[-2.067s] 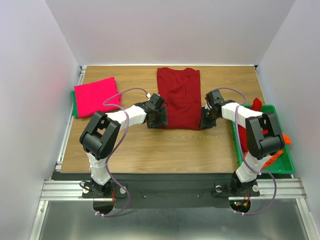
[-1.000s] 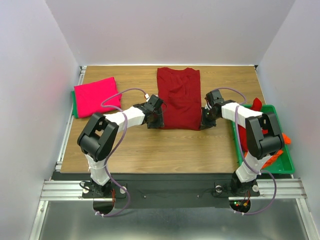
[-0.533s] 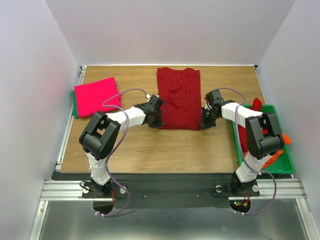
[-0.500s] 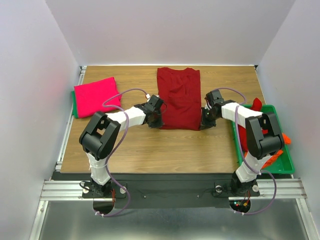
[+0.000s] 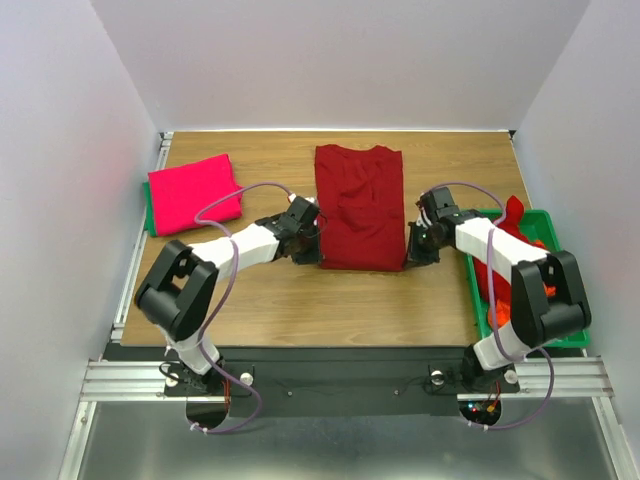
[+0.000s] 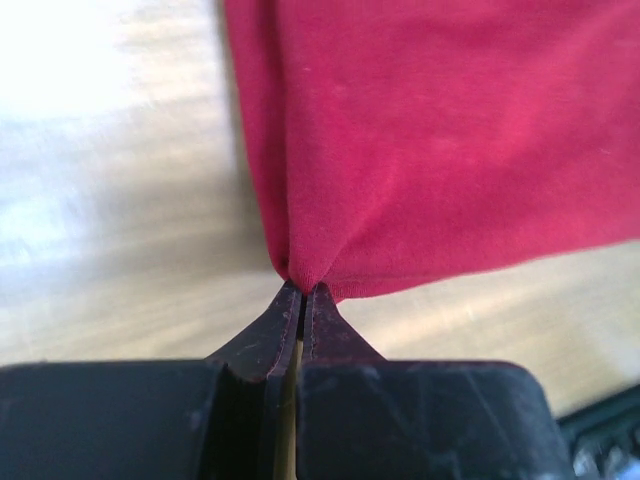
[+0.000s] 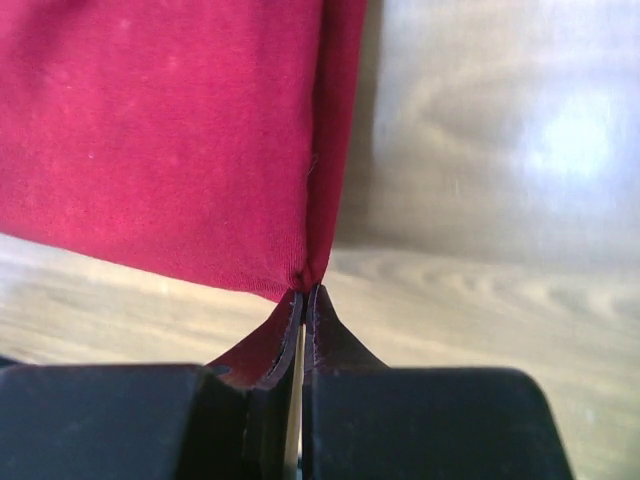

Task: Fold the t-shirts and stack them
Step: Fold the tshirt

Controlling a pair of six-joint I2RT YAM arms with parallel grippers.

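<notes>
Bright, even light above; wrist views glare and blur.
From above, the desk point(image 5: 300, 300) is sharp, with faint shadows beside the red shirt point(image 5: 360, 205). In both wrist views, wood beside the shirt washes out white and blurs.

A: What is unclear from above?
B: The left fingers point(image 6: 264, 336) and right fingers point(image 7: 264, 342) are too small to make out there. The right arm point(image 5: 480, 235) hides much of the red and orange t-shirts point(image 5: 512, 215) heaped in the green tray point(image 5: 538, 215).
A: And close up?
B: In both wrist views the dark red t-shirt point(image 6: 450, 130) runs off the top edge, and the tabletop point(image 6: 120, 200) behind it is a soft blur.
</notes>
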